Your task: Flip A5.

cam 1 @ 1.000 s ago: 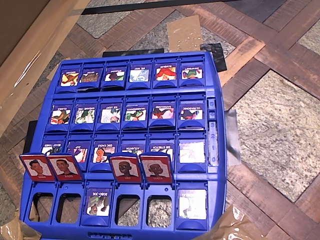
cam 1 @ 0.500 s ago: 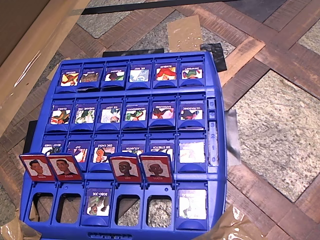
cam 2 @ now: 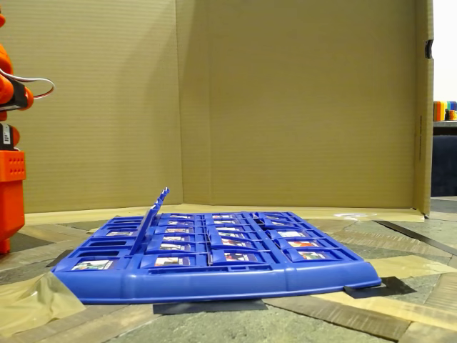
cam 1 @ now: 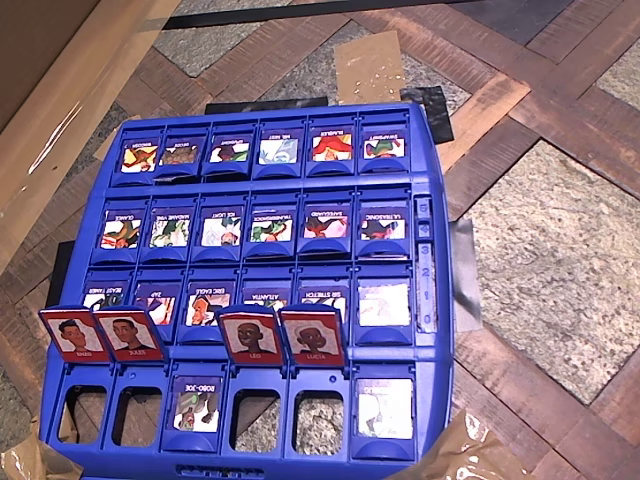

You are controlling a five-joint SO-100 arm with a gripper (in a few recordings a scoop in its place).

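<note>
A5 [cam 1: 385, 408] lies flat, blue frame and pale picture up, in the last slot of the board's [cam 1: 436, 300] front row in the overhead view, at the front-right corner, just right of the standing LUCIA tile [cam 1: 313, 336]. In the fixed view that is the near-left corner [cam 2: 93, 264], on the side facing the orange arm [cam 2: 11, 179]. Claw state: cannot tell. Hinge probably runs along the row, so lift from the outer edge.
</note>
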